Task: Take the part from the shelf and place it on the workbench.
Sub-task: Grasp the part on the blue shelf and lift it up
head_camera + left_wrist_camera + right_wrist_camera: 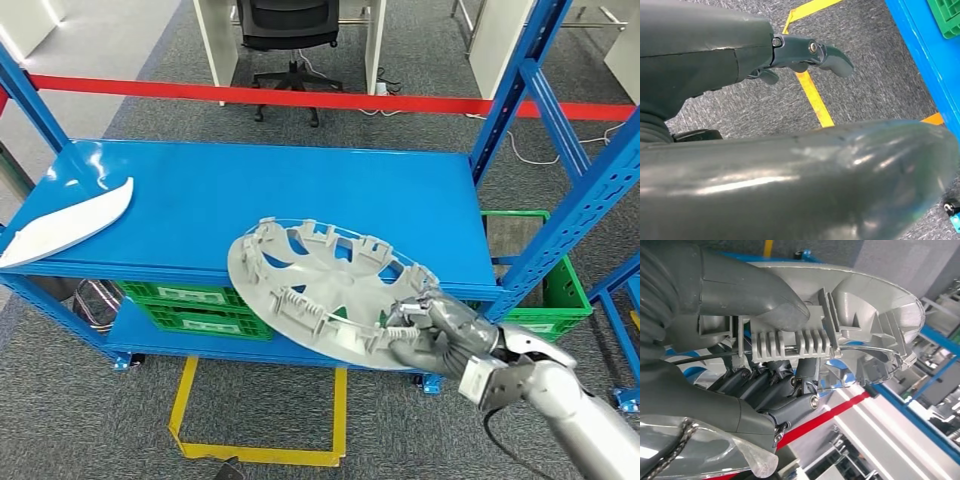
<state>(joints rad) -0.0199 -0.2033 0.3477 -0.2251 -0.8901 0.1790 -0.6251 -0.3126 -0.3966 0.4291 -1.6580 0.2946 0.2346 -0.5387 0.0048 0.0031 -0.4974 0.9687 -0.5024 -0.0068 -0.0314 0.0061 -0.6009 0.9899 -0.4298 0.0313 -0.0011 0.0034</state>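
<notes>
Glossy blue metal shelving [226,200] over grey carpet carries a curved white plastic panel [64,225] at its left end, while the silver right hand [434,335] clamps its fingers [764,390] around the ribbed rim of the round grey plastic wheel cover [324,285], tilted at the shelf's front edge.

Bright, even light; blurry wrist close-ups

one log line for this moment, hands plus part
right hand: grips hubcap rim, tilted over blue shelf | left hand: holds nothing, near floor | white panel: on shelf
</notes>
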